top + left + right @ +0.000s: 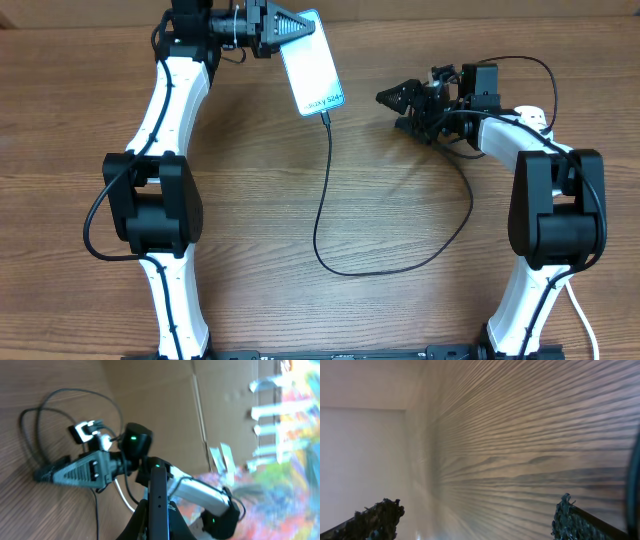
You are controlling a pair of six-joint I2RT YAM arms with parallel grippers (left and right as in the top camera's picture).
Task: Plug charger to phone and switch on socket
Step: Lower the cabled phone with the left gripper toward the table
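The phone (pixel 312 65) is held up over the back of the table, screen lit and up. My left gripper (pixel 298 28) is shut on its far end; in the left wrist view the phone (pixel 157 485) stands edge-on between the fingers (pixel 157 517). The charger (pixel 322 190), a thin black cable, meets the phone's near end, then loops down and right towards my right arm. My right gripper (pixel 386 98) is open and empty, low over bare wood (pixel 477 510), right of the phone. The socket (pixel 532 114) shows only as a white bit behind the right arm.
A white cord (pixel 580 322) runs down by the right arm's base. A cardboard wall (pixel 165 405) stands behind the table's back edge. The wooden table (pixel 250 220) lies between the two arms, with the cable loop (pixel 400 268) on it.
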